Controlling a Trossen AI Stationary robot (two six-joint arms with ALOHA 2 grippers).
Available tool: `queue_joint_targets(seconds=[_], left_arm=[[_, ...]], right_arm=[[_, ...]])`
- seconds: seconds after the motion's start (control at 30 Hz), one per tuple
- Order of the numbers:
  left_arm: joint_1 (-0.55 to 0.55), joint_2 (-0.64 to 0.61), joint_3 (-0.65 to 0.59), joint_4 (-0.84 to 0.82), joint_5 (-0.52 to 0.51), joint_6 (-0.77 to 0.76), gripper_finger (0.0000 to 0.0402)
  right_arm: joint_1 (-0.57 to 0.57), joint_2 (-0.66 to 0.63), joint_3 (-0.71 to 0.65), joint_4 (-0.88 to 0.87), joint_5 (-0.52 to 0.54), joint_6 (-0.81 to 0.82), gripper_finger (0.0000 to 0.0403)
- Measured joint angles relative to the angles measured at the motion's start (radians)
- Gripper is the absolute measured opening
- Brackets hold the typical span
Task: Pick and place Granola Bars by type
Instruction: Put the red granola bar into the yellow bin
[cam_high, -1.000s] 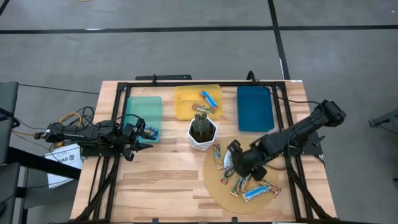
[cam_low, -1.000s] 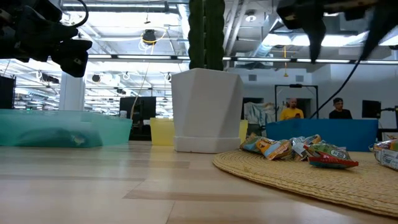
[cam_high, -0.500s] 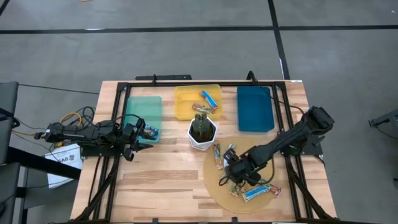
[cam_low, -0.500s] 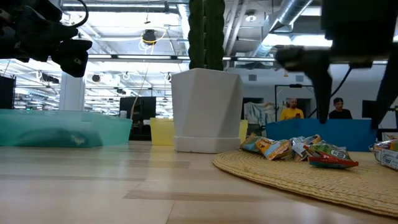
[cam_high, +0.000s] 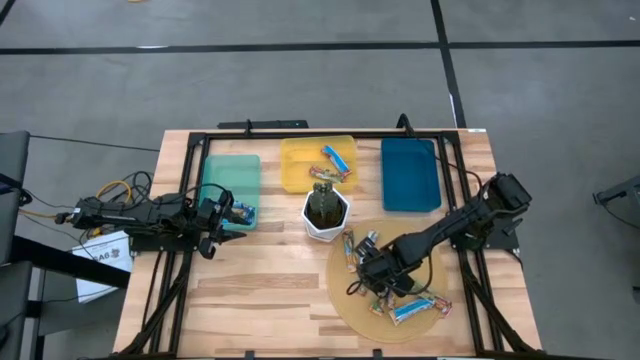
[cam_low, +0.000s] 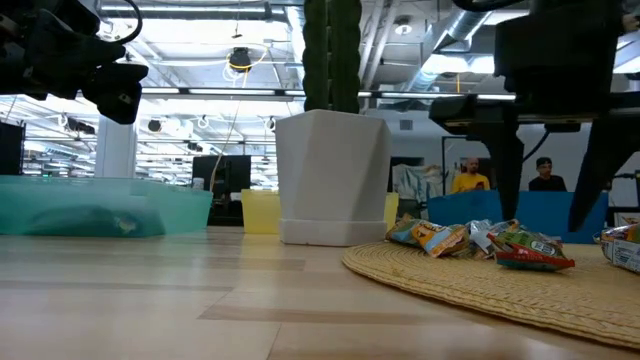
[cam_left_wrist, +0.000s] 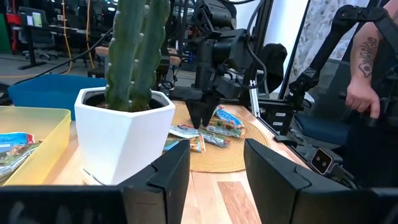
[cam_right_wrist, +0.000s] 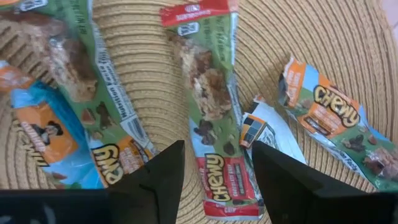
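Your right end effector (cam_right_wrist: 214, 171) hangs low over the round woven mat (cam_high: 345, 300), just in front of the white cactus pot (cam_high: 325, 214), its two dark fingers spread to either side of a red-edged Chewy granola bar (cam_right_wrist: 211, 106). The wrist view shows the bar lying lengthwise between the fingers, not yet pinched. That straddle suggests you are lining up a pick across the bar's narrow width.

The rest of the granola bars (cam_high: 400, 300) lie loose on the mat around it: an orange-and-blue one (cam_right_wrist: 43, 134) to one side, an orange Chewy bar (cam_right_wrist: 329, 118) to the other, and a small white wrapper (cam_right_wrist: 264, 134) close by the chosen bar. That neighbour may get nudged when the fingers close.

Behind the pot, the yellow tray (cam_high: 300, 165) already holds a blue-wrapped bar (cam_high: 336, 160). The teal tray (cam_high: 230, 175) and the blue tray (cam_high: 410, 175) flank it.

Your left end effector (cam_left_wrist: 214, 180) waits well to the pot's left, at the teal tray's near corner, fingers parted and holding nothing. A person's hand (cam_left_wrist: 360, 96) shows beyond the tabletop (cam_high: 260, 290).
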Motion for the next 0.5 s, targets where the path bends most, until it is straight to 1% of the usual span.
queue_joint_targets(seconds=[0.33,0.5], left_arm=[[0.0,0.0,0.0,0.0,0.0,0.0,0.0144],[0.0,0.0,0.0,0.0,0.0,0.0,0.0144]], right_arm=[[0.061,0.0,0.0,0.041,-0.018,-0.082,0.0166],[0.063,0.0,0.0,0.092,-0.016,-0.107,0.0168]])
